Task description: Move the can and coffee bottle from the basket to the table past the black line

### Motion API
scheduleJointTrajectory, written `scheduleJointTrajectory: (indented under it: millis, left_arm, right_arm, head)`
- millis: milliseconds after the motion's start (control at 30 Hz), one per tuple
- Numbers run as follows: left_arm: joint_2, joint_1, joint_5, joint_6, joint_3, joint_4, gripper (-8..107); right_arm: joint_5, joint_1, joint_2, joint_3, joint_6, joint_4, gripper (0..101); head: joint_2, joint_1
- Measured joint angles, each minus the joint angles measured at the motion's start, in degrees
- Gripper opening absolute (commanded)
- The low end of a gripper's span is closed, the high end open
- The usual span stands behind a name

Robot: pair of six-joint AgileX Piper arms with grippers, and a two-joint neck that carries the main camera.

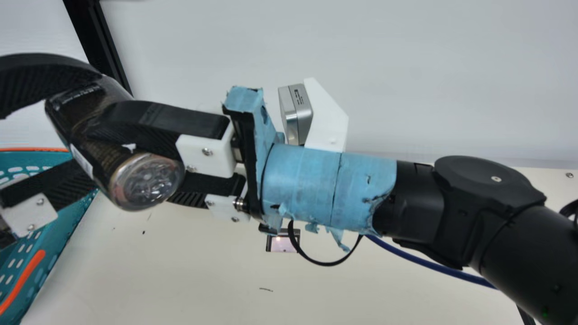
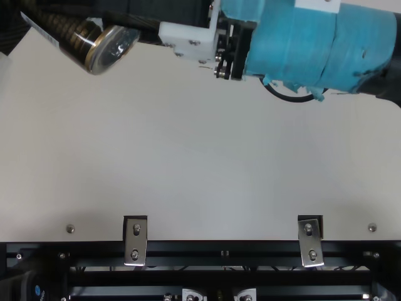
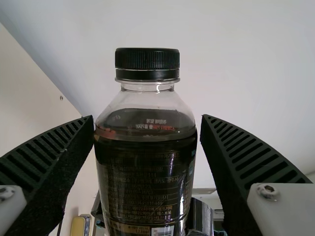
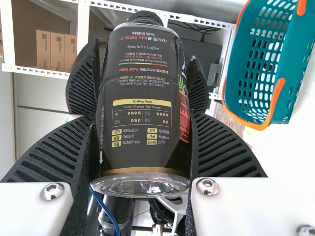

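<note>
If the right fingers (image 4: 47, 152), pinching the coffee bottle (image 4: 142, 108), release early, it could drop: the left fingers (image 3: 47, 167) stand spread astride it (contact is hard to judge).

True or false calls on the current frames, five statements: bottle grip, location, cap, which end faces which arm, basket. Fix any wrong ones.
1. The right gripper has its fingers closed on the coffee bottle. True.
2. The coffee bottle stands on the table. False: it is held in the air.
3. The bottle's black cap is on. True.
4. The bottle's base faces the left gripper. False: the cap end does.
5. The teal basket has an orange rim. True.
</note>
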Motion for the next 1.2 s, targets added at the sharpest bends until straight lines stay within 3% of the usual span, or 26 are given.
scheduleJointTrajectory:
  millis: [267, 733, 900, 1200]
  left_arm:
    - [0.0, 0.6, -0.6, -0.2, -0.1, 0.2, 90]
    - [0.1, 10.2, -6.3, 2.0, 0.5, -1.1, 90]
    - [0.1, 10.3, -6.2, 2.0, 0.5, -1.1, 90]
    - [0.1, 10.3, -6.2, 2.0, 0.5, -1.1, 90]
  right_arm:
    - [0.0, 0.0, 0.0, 0.0, 0.0, 0.0, 0]
    - [0.0, 0.0, 0.0, 0.0, 0.0, 0.0, 0]
    - [0.0, -0.1, 0.0, -0.2, 0.3, -0.3, 0]
    - [-5.2, -3.6, -3.8, 1.7, 0.2, -1.4, 0]
  head:
    - [0.0, 0.3]
    - [0.0, 0.0]
    - [0.0, 0.0]
    - [0.0, 0.0]
